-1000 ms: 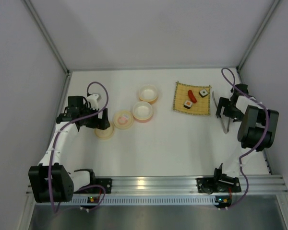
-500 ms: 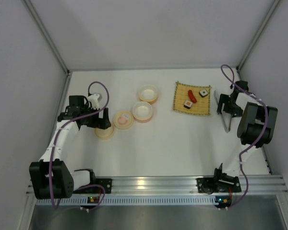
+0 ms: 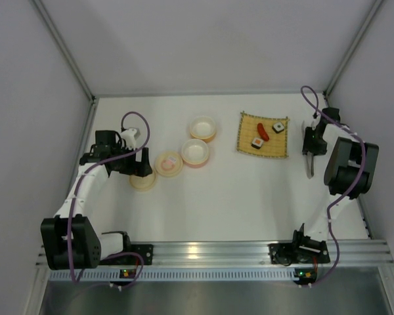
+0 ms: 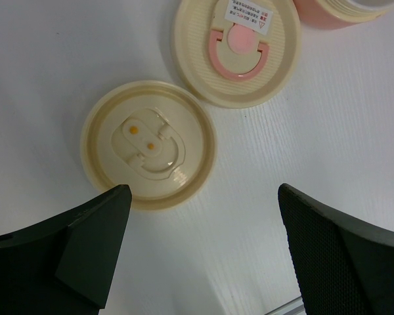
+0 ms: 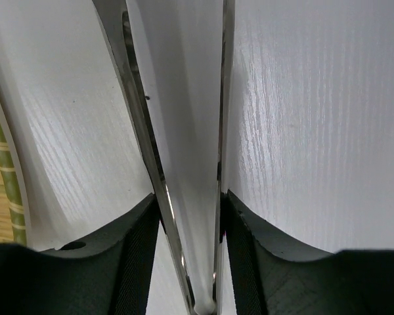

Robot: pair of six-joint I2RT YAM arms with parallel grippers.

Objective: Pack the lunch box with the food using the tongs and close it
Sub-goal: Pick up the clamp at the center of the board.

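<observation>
Slim silver-grey metal tongs (image 5: 141,118) lie on the white table (image 3: 249,197) at its far right side, just beside the right edge of a tan bamboo mat (image 3: 246,125). Their two long, narrow arms run close together, and their polished faces mirror the pale surface. The right gripper (image 5: 188,203) straddles them, one black finger pressed to the outside of each arm, clamping the pair. From overhead, one end of the tongs (image 3: 309,172) pokes out below the right gripper (image 3: 308,146).

On the mat rest a red sausage (image 3: 262,132) and two sushi rolls (image 3: 257,143), black-wrapped white rice with one orange-red centre and one green.

Left of the mat stand two round lunch box bowls (image 3: 195,152), one pink and one orange, then two cream lids. The left gripper (image 4: 203,216) hangs above the lids with its fingers spread wide, holding nothing. The near lid (image 4: 148,144) shows a moulded recess with two orange dots. The far lid (image 4: 236,46) carries a pink ring and a white label printed in red, too small to read.
</observation>
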